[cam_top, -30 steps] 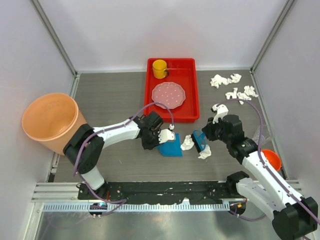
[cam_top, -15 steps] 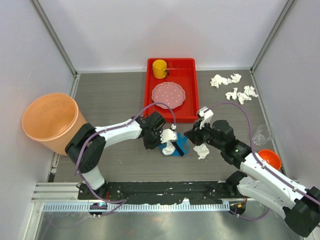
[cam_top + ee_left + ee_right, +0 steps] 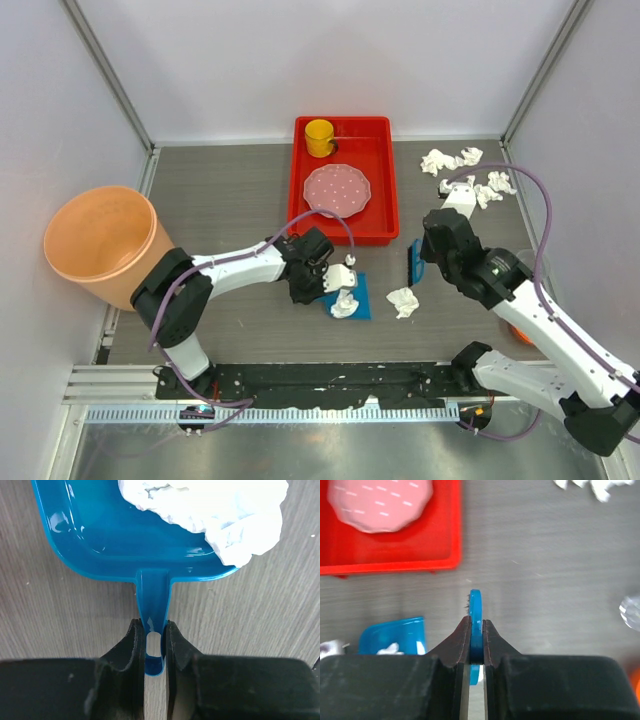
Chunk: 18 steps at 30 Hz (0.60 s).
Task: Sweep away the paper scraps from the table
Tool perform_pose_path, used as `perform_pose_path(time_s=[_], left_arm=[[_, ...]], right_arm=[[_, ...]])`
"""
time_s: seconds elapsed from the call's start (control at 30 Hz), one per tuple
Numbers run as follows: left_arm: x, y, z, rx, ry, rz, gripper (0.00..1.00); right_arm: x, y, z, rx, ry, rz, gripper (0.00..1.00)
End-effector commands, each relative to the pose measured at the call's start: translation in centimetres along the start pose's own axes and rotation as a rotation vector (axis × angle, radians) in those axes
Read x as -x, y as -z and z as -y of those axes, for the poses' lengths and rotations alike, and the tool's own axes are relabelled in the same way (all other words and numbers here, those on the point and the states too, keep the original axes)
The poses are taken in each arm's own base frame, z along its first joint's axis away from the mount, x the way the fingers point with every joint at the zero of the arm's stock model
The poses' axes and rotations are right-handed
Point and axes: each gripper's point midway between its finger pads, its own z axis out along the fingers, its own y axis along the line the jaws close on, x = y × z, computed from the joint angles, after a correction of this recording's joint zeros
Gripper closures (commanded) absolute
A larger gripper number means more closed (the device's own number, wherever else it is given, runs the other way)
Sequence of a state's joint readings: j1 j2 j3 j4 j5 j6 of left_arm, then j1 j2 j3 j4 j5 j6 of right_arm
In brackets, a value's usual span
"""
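Near the middle of the table, the left gripper is clamped on the dustpan handle; one wad lies in the dustpan. The right gripper is clamped on the brush. A loose wad lies on the table just right of the dustpan, nearer the bases than the brush. The brush's long axis runs near-to-far, so a leftward stroke by the right arm likely applies. More scraps lie far right.

The dustpan and brush are blue, the paper scraps white, the tray red, the plate pink with dots.
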<state>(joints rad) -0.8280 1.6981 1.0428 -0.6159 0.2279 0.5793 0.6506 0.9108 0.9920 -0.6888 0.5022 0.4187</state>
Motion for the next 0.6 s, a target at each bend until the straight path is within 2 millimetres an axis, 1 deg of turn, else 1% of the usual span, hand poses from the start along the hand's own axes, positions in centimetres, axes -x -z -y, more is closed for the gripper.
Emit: perform_pose_path(time_s=[0.0, 0.13, 0.27, 0.4, 0.47, 0.5, 0.53, 0.57], left_arm=[[1.3, 0.2, 1.8, -0.038, -0.037, 0.04, 1.0], [2.2, 0.5, 1.7, -0.035, -0.035, 0.061, 1.0], [2.8, 0.5, 2.1, -0.049, -0.043, 0.071, 1.0], [3.4, 0.0, 2.6, -0.064, -0.051, 0.069, 1.0], [3.5, -0.3, 2.7, -0.073, -0.049, 0.07, 1.0], [3.8, -0.3, 2.5, -0.066, -0.052, 0.08, 1.0], [3.9, -0.5, 2.4, -0.066, -0.053, 0.078, 1.0], [3.9, -0.6, 2.4, -0.064, -0.051, 0.076, 1.0]], right_arm=[[-2.7, 1.2, 6.5, -0.377, 0.001, -0.101, 0.99], [-3.3, 0.6, 6.5, -0.39, -0.001, -0.116, 0.99], [-5.0, -0.2, 6.4, -0.395, -0.024, -0.185, 0.99], [-6.7, 0.2, 6.9, -0.408, -0.013, -0.243, 0.99], [-7.7, -0.3, 6.1, -0.365, -0.023, -0.269, 0.99], [-8.9, -0.7, 5.9, -0.342, -0.02, -0.291, 0.99], [-8.7, -1.8, 4.1, -0.26, -0.062, -0.268, 0.99], [-9.0, -2.3, 3.3, -0.21, -0.057, -0.262, 0.99]])
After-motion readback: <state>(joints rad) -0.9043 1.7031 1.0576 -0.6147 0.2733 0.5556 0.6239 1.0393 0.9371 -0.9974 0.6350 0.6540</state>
